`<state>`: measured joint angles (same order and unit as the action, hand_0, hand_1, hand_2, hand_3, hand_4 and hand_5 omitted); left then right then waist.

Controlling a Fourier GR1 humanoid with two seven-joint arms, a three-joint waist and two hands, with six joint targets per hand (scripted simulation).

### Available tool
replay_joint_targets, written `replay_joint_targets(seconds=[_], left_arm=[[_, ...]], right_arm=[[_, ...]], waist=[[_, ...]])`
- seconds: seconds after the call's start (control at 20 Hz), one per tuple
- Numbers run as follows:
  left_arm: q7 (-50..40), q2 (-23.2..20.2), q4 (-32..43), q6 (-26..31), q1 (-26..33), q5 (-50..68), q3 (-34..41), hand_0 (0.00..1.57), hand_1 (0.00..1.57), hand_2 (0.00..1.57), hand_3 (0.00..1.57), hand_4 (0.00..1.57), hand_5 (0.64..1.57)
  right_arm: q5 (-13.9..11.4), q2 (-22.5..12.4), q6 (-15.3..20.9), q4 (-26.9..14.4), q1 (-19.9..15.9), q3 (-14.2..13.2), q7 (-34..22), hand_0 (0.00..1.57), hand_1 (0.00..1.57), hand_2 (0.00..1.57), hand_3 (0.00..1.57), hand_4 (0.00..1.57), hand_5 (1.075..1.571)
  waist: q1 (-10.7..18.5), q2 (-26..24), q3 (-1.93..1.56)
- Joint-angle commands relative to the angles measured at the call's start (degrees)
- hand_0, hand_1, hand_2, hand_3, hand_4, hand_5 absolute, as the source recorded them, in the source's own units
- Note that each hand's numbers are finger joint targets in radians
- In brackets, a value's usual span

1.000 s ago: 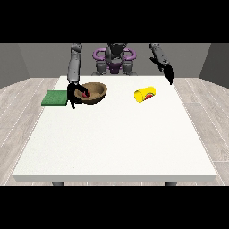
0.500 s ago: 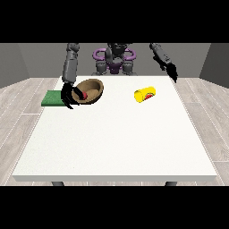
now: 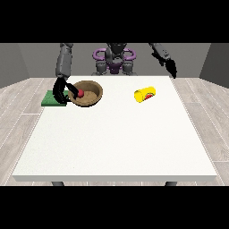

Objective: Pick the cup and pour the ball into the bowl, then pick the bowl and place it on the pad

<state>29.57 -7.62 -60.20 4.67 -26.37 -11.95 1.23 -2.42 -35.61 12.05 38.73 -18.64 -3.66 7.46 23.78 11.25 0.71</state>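
Robot hand at the view's left point(image 3: 60, 91) grips the brown bowl point(image 3: 89, 93) by its left rim, fingers curled round the edge. Red ball point(image 3: 81, 93) lies inside the bowl. Bowl sits just beside the green pad point(image 3: 52, 99) on the white worktop point(image 3: 116, 138). Yellow cup point(image 3: 146, 94) lies on its side, well apart. Robot hand at the view's right point(image 3: 171, 68) hangs raised, holding nothing; finger position cannot be told

A white bench point(image 3: 116, 138) is seen. The bowl point(image 3: 89, 93) is coloured brown, the ball point(image 3: 81, 93) red, the pad point(image 3: 53, 98) green. The cup point(image 3: 146, 94) is yellow, marked with red. Both robot hands are black.
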Motion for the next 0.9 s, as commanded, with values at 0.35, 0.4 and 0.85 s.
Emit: replay_joint_targets(seconds=[0.35, 0.4, 0.85], left_arm=[[4.35, -2.19, 9.14, -1.14, 7.68, 2.56, 5.66, 0.00, 0.00, 0.00, 0.00, 0.00, 0.719], [6.68, -1.82, 10.62, -3.72, 7.15, 2.23, 6.74, 0.00, 0.00, 0.00, 0.00, 0.00, 0.721], [15.58, -11.31, 12.33, 0.44, 5.12, 8.48, 15.75, 0.00, 0.00, 0.00, 0.00, 0.00, 0.761]], right_arm=[[-11.65, -18.82, -17.04, 13.48, -4.96, 10.86, -18.50, 1.57, 1.57, 1.57, 1.57, 1.57, 1.554], [-12.11, -16.51, -17.33, 16.56, -7.50, 11.25, -20.62, 1.57, 1.57, 1.57, 1.57, 1.57, 1.554], [-14.34, -15.01, -9.48, 9.87, -8.54, 4.13, -11.77, 1.57, 1.57, 1.57, 1.49, 1.53, 1.570]], waist=[[-11.35, -10.52, -0.56], [-13.72, -8.72, -0.60], [-16.02, 3.16, -0.70]])
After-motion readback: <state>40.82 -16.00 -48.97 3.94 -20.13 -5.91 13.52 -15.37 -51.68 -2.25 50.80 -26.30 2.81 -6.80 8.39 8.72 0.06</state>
